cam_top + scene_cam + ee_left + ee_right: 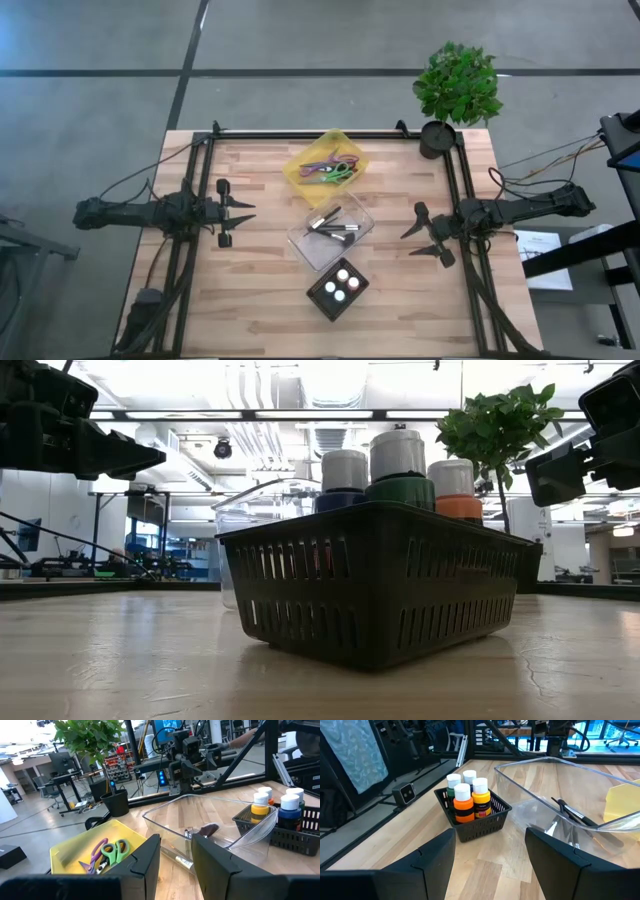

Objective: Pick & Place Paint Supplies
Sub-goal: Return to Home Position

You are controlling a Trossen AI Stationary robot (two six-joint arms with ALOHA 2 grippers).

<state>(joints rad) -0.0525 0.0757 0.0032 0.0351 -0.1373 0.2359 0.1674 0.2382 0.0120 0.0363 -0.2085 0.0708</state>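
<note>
Several small paint bottles with white caps [468, 800] stand upright in a black slotted basket [338, 289] near the table's front middle; the low view shows blue, green and orange ones [398, 478]. Thin dark-handled brushes [335, 226] lie in a clear plastic tray [330, 236] at the centre. My left gripper [246, 213] hovers level at the table's left side, open, its fingers [145, 865] a narrow gap apart with nothing between them. My right gripper [408, 238] hovers at the right side, partly open, pointing toward the basket and the tray.
A yellow tray [300, 172] holding green- and purple-handled scissors [333, 169] sits at the far middle. A potted plant [456, 88] stands at the far right corner. Bare wood lies along the near edge on either side of the basket.
</note>
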